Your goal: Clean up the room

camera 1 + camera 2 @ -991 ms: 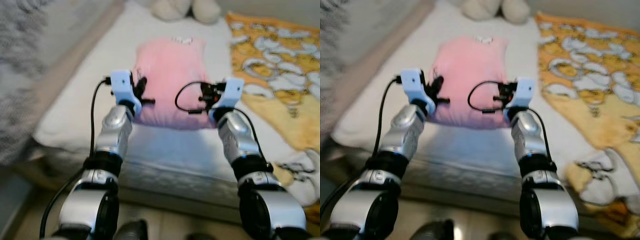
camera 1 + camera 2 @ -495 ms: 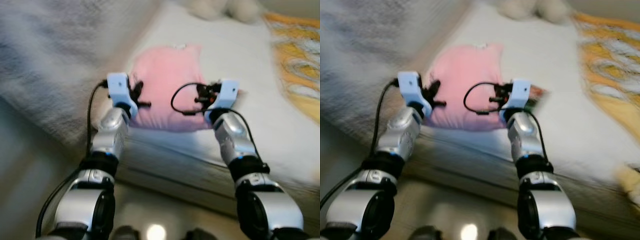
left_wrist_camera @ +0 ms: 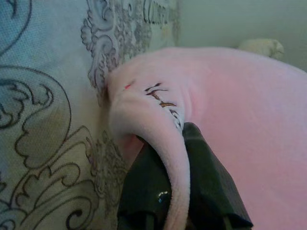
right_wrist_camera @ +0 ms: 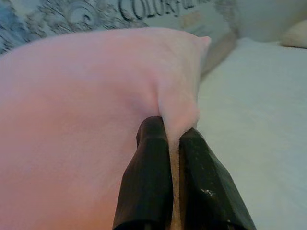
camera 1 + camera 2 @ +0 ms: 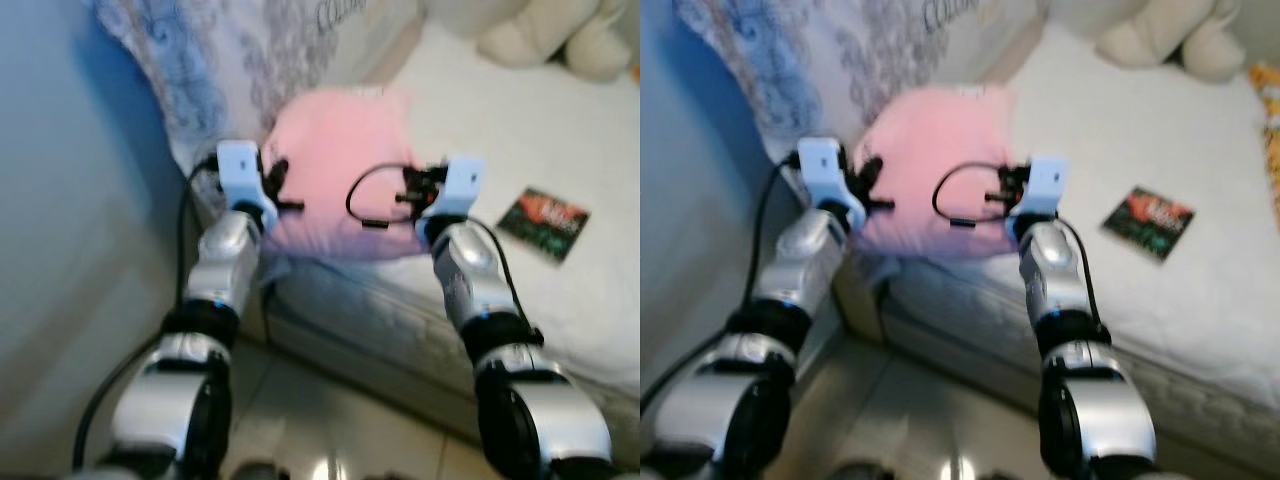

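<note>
Head stereo looks down; wrist cams close on pink pillow [image 3: 249,120].

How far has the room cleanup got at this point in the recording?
In hand: the soft pink pillow is pinched at its near corners by the left pincer and the right pincer, held up by the patterned grey-blue cloth at the bed's head. Left: setting it down, and a small dark printed card lies on the white mattress.

Left gripper [image 3: 175,191] is closed on a folded edge of the pink pillow [image 3: 240,120], the fabric pinched between its black fingers [image 3: 144,187]. A grey patterned cloth [image 3: 48,120] is seen touching the pillow's side.
</note>
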You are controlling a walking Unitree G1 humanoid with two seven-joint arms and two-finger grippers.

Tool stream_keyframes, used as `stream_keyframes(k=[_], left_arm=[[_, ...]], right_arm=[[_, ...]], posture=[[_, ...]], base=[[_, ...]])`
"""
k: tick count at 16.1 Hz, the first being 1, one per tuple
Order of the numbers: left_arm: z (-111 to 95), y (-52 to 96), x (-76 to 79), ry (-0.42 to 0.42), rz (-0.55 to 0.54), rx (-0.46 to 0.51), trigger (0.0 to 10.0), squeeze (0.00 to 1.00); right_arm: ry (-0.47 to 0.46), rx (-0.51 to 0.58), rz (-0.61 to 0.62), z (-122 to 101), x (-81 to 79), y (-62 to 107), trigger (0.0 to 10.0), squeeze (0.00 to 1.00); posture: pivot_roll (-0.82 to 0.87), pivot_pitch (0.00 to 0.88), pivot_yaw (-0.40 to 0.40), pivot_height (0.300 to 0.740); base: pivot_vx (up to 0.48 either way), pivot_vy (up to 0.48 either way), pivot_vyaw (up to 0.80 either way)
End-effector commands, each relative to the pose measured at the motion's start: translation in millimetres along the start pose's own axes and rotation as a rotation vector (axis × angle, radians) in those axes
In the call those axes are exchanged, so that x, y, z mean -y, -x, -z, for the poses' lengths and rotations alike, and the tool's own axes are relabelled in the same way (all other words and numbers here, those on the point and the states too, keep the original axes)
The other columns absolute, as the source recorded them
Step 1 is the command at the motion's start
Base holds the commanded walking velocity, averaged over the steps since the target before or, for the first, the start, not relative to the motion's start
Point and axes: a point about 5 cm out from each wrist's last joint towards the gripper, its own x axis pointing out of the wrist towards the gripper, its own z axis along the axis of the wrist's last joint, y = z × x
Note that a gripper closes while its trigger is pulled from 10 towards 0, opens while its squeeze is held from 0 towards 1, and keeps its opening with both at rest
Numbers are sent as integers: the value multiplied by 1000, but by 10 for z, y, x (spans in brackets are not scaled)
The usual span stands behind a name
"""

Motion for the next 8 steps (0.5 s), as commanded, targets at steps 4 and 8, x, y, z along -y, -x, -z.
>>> stream_keyframes(k=[4, 8], left_arm=[[-67, -21, 15, -16, 17, 35, 0, 0], [-54, -23, 30, -15, 16, 32, 0, 0]], right_arm=[[31, 5, 62, -13, 145, 40, 0, 0], [40, 19, 71, -31, 158, 43, 0, 0]], posture=[[62, 14, -37, 740], [59, 21, -43, 740]], base=[[448, 0, -306], [448, 0, 0]])
